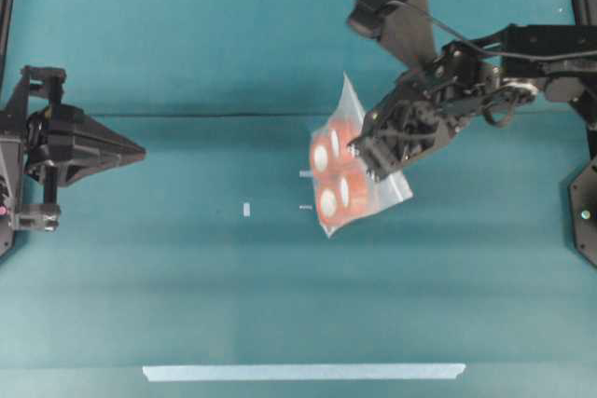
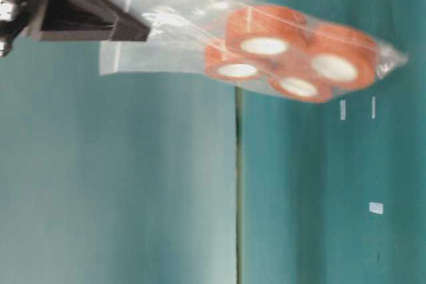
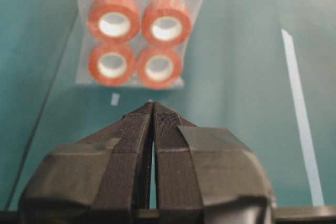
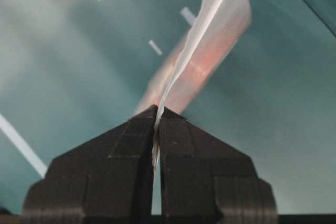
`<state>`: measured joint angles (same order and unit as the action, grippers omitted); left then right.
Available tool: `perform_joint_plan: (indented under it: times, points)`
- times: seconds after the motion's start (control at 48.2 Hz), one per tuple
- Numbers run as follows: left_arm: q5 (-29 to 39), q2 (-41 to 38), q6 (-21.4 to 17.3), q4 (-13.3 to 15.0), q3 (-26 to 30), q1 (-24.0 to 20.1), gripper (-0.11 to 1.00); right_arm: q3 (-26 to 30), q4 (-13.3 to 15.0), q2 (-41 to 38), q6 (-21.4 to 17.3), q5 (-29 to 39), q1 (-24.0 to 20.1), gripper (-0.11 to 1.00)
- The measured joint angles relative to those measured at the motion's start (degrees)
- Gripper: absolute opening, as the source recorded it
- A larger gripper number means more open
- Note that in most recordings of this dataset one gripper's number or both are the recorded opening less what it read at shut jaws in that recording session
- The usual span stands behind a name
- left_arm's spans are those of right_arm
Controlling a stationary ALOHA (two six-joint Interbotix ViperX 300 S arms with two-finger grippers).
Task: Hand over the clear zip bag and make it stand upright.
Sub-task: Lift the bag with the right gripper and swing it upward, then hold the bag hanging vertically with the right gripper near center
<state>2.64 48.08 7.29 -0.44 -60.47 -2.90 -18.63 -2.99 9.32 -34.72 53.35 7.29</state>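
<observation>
Now, the clear zip bag (image 1: 347, 170) hangs above mid-desk, pinched at its top edge by the right gripper (image 1: 366, 157).
The left gripper (image 3: 152, 109) waits far left, jaws pressed together; it should open wide and grasp empty plastic beside the rolls.

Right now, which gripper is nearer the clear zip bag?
Right. The right gripper has its fingers shut on the clear zip bag, holding it off the table. The left gripper sits far off at its own side, fingers closed, empty.
</observation>
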Motion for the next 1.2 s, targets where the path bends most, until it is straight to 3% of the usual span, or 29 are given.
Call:
perform_joint_plan:
  times: [0.249,0.477,0.892,1.017,1.203]
  points:
    - [0.0,0.0,0.7,0.0,0.0,0.0,-0.01,8.3,0.0,-3.1,7.4,10.5,-1.0,0.03]
    - [0.0,-0.2,4.9,0.1,0.0,0.0,-0.01,14.2,0.3,-7.2,14.2,17.6,-1.9,0.03]
    - [-0.4,0.0,5.5,0.0,0.0,0.0,0.0,20.1,0.3,-10.7,20.0,18.9,-3.4,0.03]
    - [-0.4,-0.1,5.6,0.0,0.0,0.4,0.18,20.2,0.3,-11.2,22.8,19.1,-3.9,0.03]
    - [-0.4,-0.3,5.3,0.0,-0.2,0.4,0.72,20.2,0.4,-11.8,26.9,19.0,-4.5,0.03]
